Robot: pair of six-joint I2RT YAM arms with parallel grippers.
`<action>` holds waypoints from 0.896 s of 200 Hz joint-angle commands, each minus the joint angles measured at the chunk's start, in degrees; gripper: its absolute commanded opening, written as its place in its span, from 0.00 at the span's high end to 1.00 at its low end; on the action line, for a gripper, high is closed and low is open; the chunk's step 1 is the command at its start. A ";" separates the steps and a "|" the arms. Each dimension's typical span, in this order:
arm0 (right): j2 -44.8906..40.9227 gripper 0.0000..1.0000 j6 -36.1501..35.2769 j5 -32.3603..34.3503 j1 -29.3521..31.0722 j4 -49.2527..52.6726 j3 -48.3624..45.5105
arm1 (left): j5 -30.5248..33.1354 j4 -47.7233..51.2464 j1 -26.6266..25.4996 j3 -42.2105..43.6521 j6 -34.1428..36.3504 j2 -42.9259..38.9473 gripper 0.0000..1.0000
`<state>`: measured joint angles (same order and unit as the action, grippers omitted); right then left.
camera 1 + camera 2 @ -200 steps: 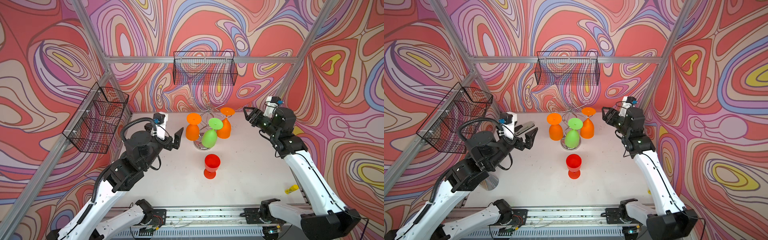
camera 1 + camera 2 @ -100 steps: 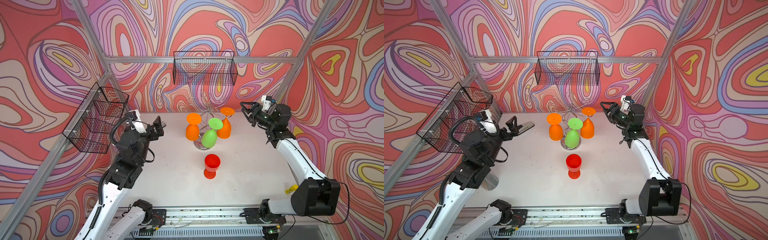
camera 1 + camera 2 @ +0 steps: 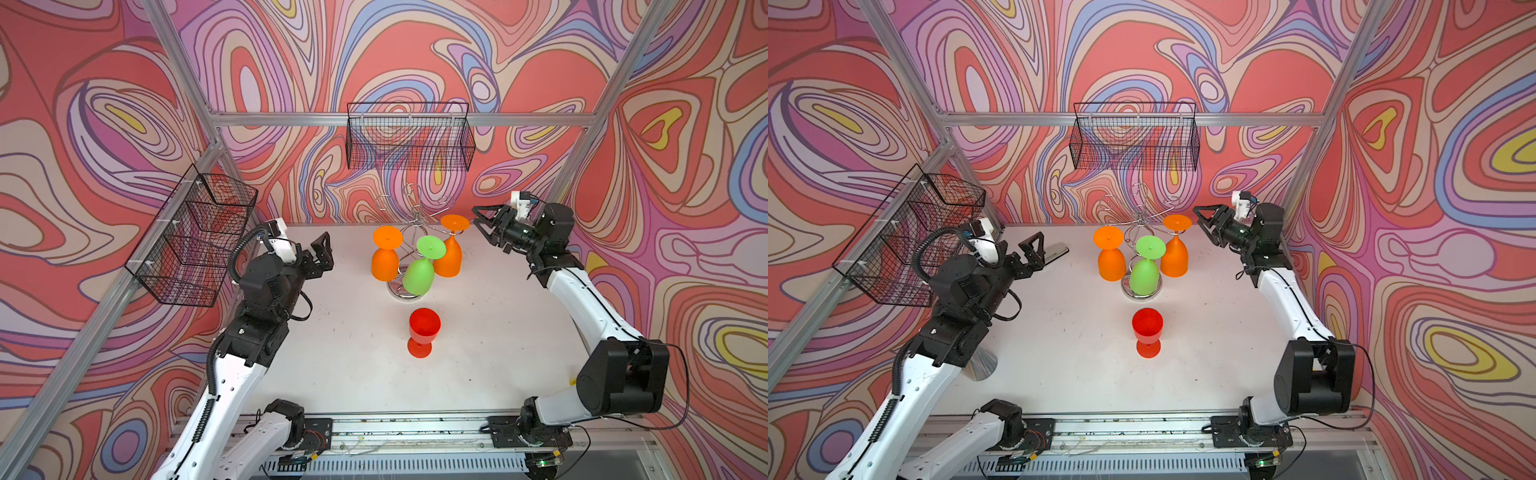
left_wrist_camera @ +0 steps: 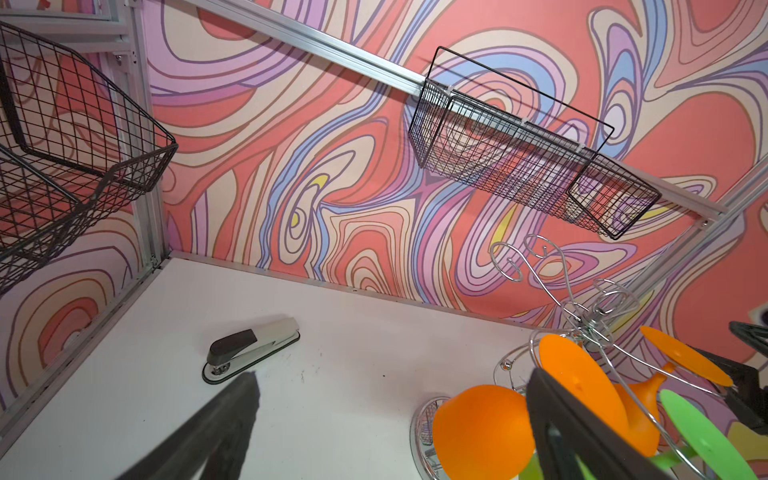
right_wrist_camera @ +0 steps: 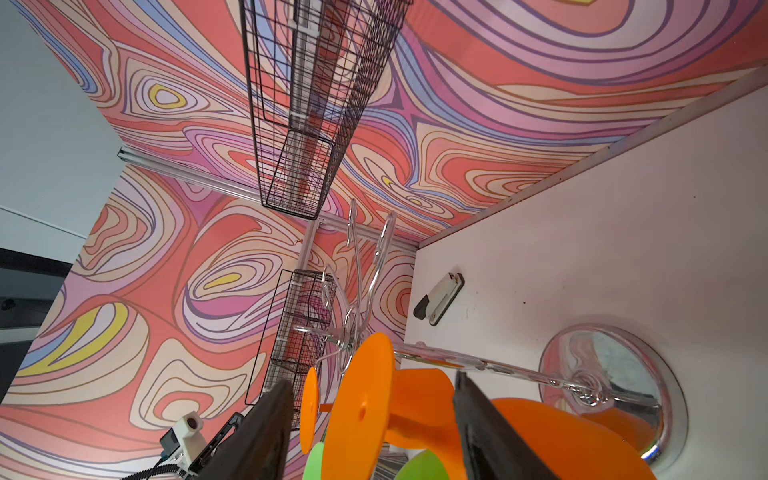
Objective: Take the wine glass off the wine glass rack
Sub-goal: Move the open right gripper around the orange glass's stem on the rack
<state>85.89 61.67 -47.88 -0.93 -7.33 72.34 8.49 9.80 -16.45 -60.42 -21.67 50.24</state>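
One red glass stands on the bench; three glasses hang on the wine glass rack. Left claw, right claw released, empty.

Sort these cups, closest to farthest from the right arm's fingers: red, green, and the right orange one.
In a top view, from the right gripper:
1. Right orange glass, hanging on the rack's right side.
2. Green glass, hanging at the rack's front.
3. Red glass, standing on the table, out front.
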 commanded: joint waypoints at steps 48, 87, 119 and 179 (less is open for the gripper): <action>1.42 0.44 -2.26 -3.71 0.91 2.95 2.07 | -1.41 -0.99 0.36 -0.31 -0.48 -0.60 0.01; 2.28 0.46 -3.84 -3.73 2.91 4.49 3.24 | -1.99 -0.90 0.36 -0.40 -0.37 -0.23 0.01; 2.49 0.49 -3.60 -3.58 3.42 3.89 3.33 | -2.16 -0.79 0.37 -0.39 -0.26 -0.23 0.01; 2.64 0.66 -3.74 -3.62 3.52 4.04 3.93 | -1.64 -0.31 0.36 -0.13 0.25 -0.61 0.01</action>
<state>87.74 58.98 -50.89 2.33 -3.09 74.89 7.05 9.85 -16.45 -60.42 -21.65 50.24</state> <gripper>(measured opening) 0.362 0.988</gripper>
